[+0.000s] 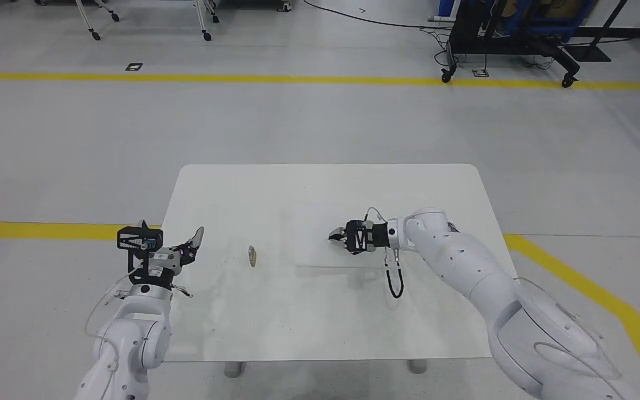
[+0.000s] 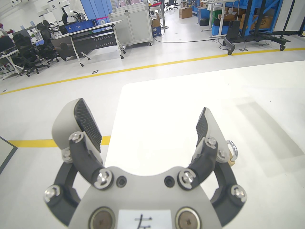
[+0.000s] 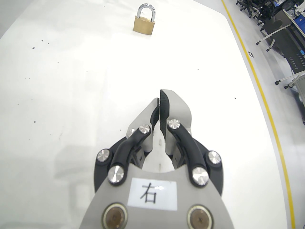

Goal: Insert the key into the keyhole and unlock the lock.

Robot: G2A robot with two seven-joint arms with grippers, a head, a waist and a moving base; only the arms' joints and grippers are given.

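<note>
A squat brass padlock (image 3: 144, 22) with a rounded chrome shackle stands upright on the smooth white worktop (image 3: 71, 72). The left jaws, ribbed black pads on grey shells, gape wide and empty near the padlock. The right jaws, farther off on the padlock's opposite side, are pressed together; whether they pinch anything cannot be told.
</note>
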